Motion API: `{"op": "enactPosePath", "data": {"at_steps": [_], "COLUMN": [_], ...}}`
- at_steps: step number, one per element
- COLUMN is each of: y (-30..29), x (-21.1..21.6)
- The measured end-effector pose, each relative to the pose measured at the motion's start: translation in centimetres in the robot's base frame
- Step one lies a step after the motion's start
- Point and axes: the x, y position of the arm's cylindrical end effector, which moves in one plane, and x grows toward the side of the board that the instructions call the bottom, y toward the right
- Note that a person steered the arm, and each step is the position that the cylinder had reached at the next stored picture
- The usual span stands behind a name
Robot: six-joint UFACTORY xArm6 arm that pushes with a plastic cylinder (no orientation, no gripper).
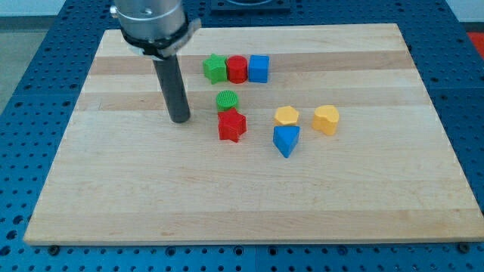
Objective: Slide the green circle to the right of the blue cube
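Blue triangle point(286, 140) sits nearest the board's bottom edge; rod vertical, my tip point(180, 120) down left of green circle point(228, 100), apart; blue cube point(259, 68) near top edge; no gripper fitted.

My arm enters from the view's top left, where only its round silver and black wrist housing point(148, 21) shows, cut off by the frame edge. From it a straight dark cylindrical rod point(171, 83) hangs nearly upright, leaning slightly to the right as it descends. My tip point(180, 121) rests at the surface, left of centre in the scene.
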Motion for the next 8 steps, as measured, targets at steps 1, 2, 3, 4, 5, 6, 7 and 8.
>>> {"op": "enactPosePath", "data": {"at_steps": [1, 2, 3, 4, 5, 6, 7, 8], "y": [1.3, 1.8, 1.8, 1.8, 3.3, 6.9, 11.3, 13.5], "x": [1.0, 1.0, 0.8, -0.4, -1.3, -1.8, -2.9, -3.8]}}
